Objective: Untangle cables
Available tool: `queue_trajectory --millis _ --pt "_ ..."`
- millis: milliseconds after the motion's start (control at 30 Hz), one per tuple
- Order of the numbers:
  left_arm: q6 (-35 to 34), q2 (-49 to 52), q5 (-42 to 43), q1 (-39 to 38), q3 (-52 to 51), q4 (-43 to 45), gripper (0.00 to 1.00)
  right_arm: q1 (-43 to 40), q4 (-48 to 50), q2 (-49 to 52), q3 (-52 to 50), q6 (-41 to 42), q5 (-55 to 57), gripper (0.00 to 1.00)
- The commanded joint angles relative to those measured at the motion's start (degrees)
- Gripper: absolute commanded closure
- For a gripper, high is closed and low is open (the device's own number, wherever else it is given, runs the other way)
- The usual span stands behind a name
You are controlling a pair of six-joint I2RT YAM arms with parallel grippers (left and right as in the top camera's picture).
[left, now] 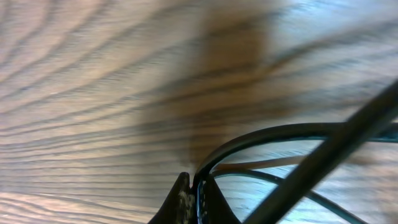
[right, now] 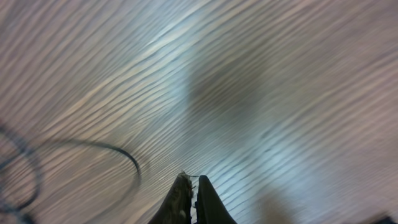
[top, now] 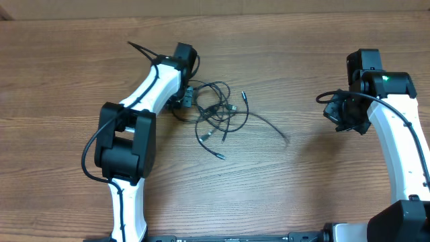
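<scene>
Now the cables (top: 216,113) are lying in a loose black bunch near the middle of the wooden table (top: 302,188) in the overhead view. One long strand is trailing out toward four o'clock, and a shorter one is pointing toward six o'clock and ending in a small plug. Another small plug end is sticking up at about one o'clock of the bunch. The left gripper (top: 186,99) is sitting at the nine o'clock edge of the bunch, touching it, with its white arm reaching in from seven o'clock. In the left wrist view its fingertips (left: 184,186) are pressing together at six o'clock. A thin black cord is coming out from between them and arching toward three o'clock, so the pincer is pinching one of the cables. A second, blurred strand is crossing that loop from five o'clock up to two o'clock. The right gripper (top: 336,111) is hanging over bare wood at three o'clock of the bunch, well apart from it. In the right wrist view its jaws are meeting at six o'clock with nothing between them, and a blurred cord is curving at eight o'clock, clear of the fingers.
</scene>
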Motion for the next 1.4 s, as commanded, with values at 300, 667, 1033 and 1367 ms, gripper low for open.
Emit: queue_trajectory --millis 300,667,1033,1367 --pt "15.34 -1.97 24.74 0.79 -0.24 2.1 0.95 0.04 2.99 -0.61 0.59 -5.53 -24.13 0.32" --pt "19.3 -1.97 34.64 0.68 -0.24 2.05 0.94 6.4 18.21 -0.02 -8.66 -0.48 -37.53 0.09" --pt "23.41 -1.97 39.85 -1.38 -0.26 1.81 0.91 17.4 50.29 0.2 -22.32 8.66 -38.86 0.28" --pt "25.46 -1.97 43.43 -3.32 -0.26 1.49 0.89 22.27 54.1 4.48 -23.39 12.52 -31.19 0.28"
